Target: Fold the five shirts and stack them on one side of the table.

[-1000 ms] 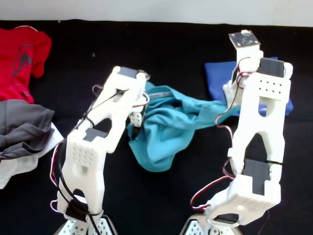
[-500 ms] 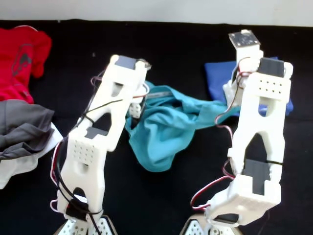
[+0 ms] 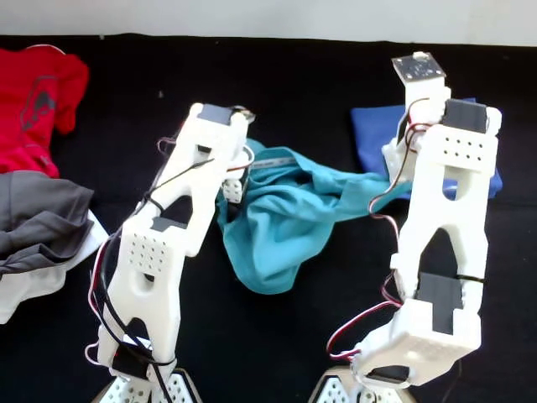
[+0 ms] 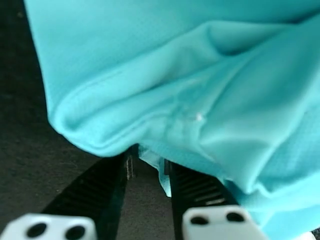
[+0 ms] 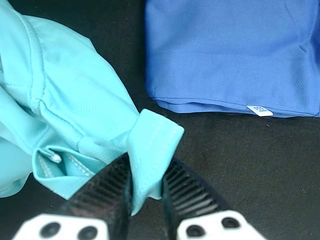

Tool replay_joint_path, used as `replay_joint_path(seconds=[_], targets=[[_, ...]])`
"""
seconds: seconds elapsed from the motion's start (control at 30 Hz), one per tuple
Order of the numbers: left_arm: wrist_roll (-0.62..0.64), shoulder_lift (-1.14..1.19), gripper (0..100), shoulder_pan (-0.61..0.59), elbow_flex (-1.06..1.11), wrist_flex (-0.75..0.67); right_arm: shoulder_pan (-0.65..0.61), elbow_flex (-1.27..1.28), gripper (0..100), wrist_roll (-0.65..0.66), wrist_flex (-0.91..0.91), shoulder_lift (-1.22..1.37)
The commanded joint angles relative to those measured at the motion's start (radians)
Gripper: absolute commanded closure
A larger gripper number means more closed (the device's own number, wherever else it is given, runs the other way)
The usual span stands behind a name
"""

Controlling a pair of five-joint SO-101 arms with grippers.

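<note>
Left gripper (image 4: 148, 165) edges toward table's far side, fingers part open around teal shirt (image 3: 281, 222) hem; right gripper (image 5: 146, 175) stays put, pinching another edge. Shirt getting spread, fold pending.

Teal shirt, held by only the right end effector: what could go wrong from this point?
1. The right end effector pinches only a small fold of the teal shirt; a pull may slip it free.
2. The left end effector is still part open around a thin edge under bunched cloth, so the shirt may spread unevenly.
3. The folded blue shirt lies close beside the right grip; dragging teal cloth could disturb it.
</note>
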Motion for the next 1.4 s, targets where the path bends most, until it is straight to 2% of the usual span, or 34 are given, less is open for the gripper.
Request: replay_joint_path(seconds=[0.0, 0.07, 0.23, 0.4, 0.5, 0.67, 0.8, 1.0, 1.13, 1.23, 1.37], targets=[[0.002, 0.015, 91, -0.005, -0.015, -0.029, 0.001, -0.010, 99.2, 0.012, -0.008, -0.056], [0.002, 0.013, 99, -0.010, -0.016, -0.014, 0.001, -0.012, 99.2, 0.012, -0.007, -0.058], [0.002, -0.058, 99, -0.042, -0.016, 0.034, -0.002, -0.004, 99.2, 0.006, -0.007, -0.127], [0.002, -0.251, 99, -0.076, -0.016, 0.129, -0.019, -0.002, 99.2, 0.003, -0.007, -0.274], [0.000, -0.420, 99, -0.077, -0.012, 0.187, -0.045, -0.010, 99.2, -0.068, -0.015, -0.377], [0.000, -0.717, 99, -0.116, -0.008, 0.193, -0.145, -0.012, 99.2, -0.137, -0.018, -0.509], [-0.012, -0.926, 99, -0.180, -0.008, 0.193, -0.160, -0.012, 99.2, -0.206, -0.124, -0.570], [-0.104, -1.132, 99, -0.294, -0.010, 0.193, -0.157, -0.013, 99.2, -0.351, -0.214, -0.630], [-0.135, -1.210, 99, -0.317, -0.005, 0.193, -0.162, 0.005, 99.2, -0.416, -0.217, -0.628], [-0.135, -1.213, 99, -0.302, 0.084, 0.193, -0.162, 0.107, 99.2, -0.427, -0.214, -0.588], [-0.137, -1.210, 99, -0.260, 0.364, 0.184, -0.162, 0.297, 99.2, -0.425, -0.193, -0.539]])
